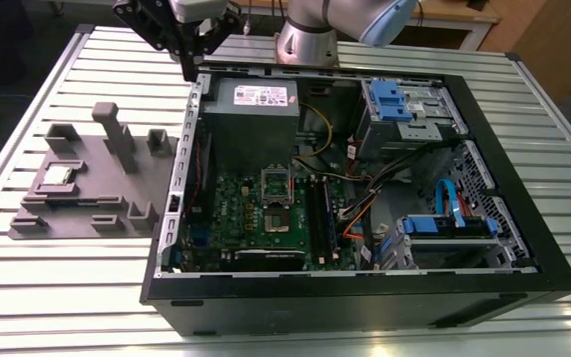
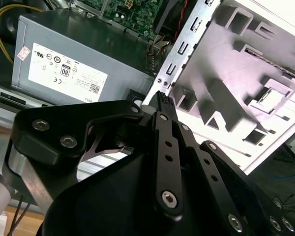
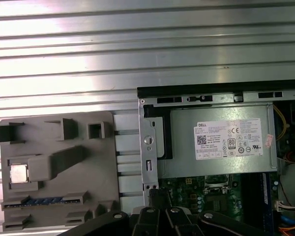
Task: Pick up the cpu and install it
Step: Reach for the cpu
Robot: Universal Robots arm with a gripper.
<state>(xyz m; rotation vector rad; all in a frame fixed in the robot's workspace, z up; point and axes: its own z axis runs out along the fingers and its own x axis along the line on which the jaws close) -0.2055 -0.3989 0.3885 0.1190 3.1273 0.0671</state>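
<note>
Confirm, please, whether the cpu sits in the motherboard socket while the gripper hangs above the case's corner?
No: the exterior view shows the cpu on the grey fixture beside the case; the gripper does hang above the case's corner.

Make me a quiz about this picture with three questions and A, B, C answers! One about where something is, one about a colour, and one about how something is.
1. Where is the cpu?
A. On the floor.
B. On the grey fixture, at the exterior view's left of the computer case.
C. In a person's hand.

2. What colour is the circuit board inside the case?
A. Green.
B. Red.
C. White.

3. How is the case?
A. Shut, with its side panel on.
B. Standing upright.
C. Lying flat with its side open.

Answers:
1 B, the silvery chip lies on the fixture, outside the case.
2 A, the board shows green.
3 C, its insides show from above.
</note>
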